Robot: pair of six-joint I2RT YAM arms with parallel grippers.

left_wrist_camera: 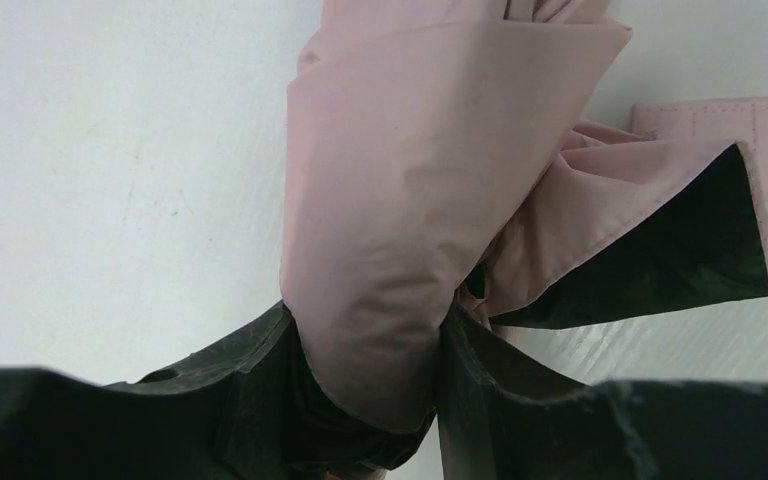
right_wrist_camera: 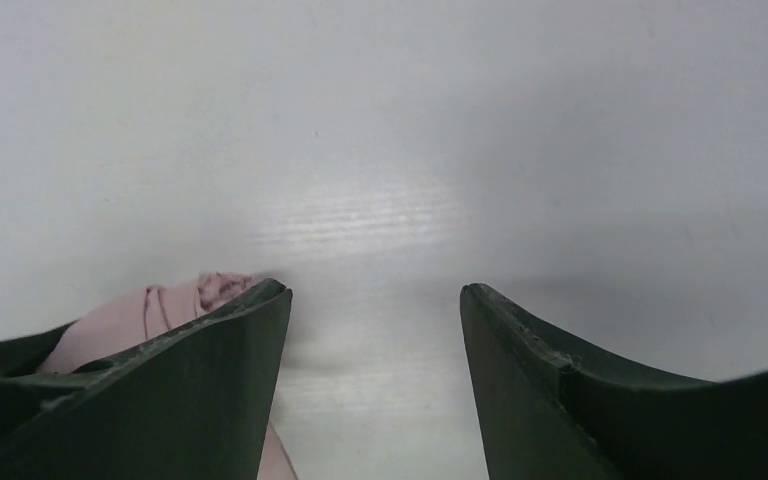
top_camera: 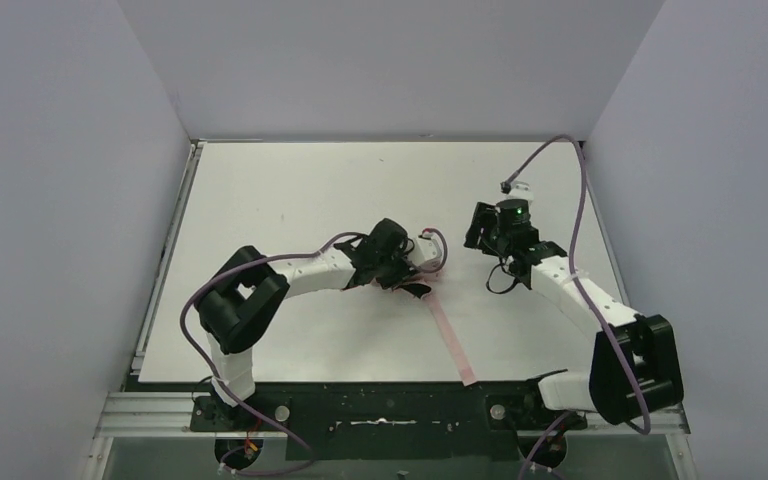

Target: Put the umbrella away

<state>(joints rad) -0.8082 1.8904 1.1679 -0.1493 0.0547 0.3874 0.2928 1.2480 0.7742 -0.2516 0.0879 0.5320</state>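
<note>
Half done at best, by my read. Your left gripper [left_wrist_camera: 370, 365] was clamped on the umbrella [left_wrist_camera: 400, 200], pinching the bunched pink canopy near the middle of the table [top_camera: 290, 190]. The fabric wasn't rolled tight. One flap hung out showing its dark lining, and the pink strap [top_camera: 450, 335] lay flat and unfastened, trailing toward the near edge. Your right gripper [right_wrist_camera: 375, 300] had its fingers spread with nothing between them, just right of the bundle, over bare tabletop. Left to do: tuck the flap, wrap and fasten the strap. I saw no sleeve or bin to stow it in. I saw no obstacle between the grippers. Only the right arm's purple cable [top_camera: 577, 200] looped over the far right corner.
</note>
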